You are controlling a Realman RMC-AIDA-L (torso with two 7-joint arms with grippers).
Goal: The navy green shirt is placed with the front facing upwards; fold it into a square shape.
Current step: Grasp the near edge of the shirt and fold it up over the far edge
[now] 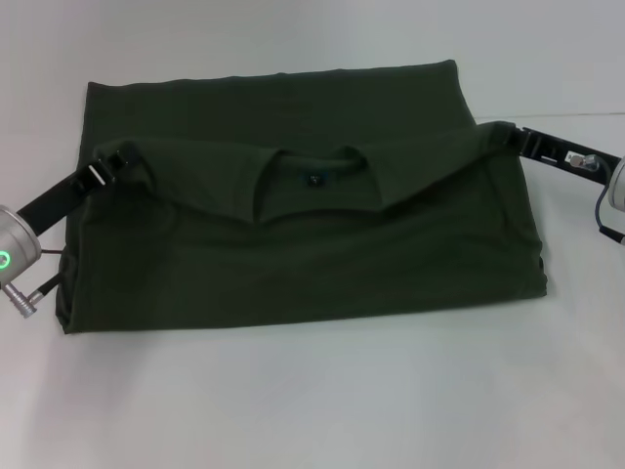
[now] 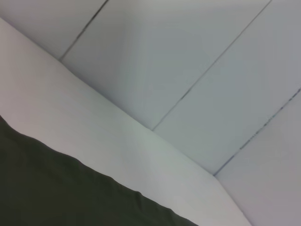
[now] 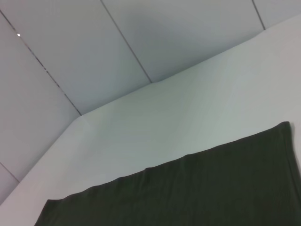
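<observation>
head view | one navy green shirt (image 1: pixel 293 264) | two grippers: left gripper (image 1: pixel 122 161), right gripper (image 1: pixel 500 135), each clenching shirt

A plain white tabletop (image 1: pixel 293 401) fills the head view under even light, and past its far edge the wrist views show pale grey panelled walls (image 2: pixel 197 61) crossed by thin dark seams.

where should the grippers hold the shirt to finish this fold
Best at the two ends of the raised collar edge of the shirt. The left gripper comes in from the shirt's left side and the right gripper from its right, and each appears to pinch a shoulder corner. Held there, the edge hangs fairly evenly between them, so it should lay down straight.
</observation>
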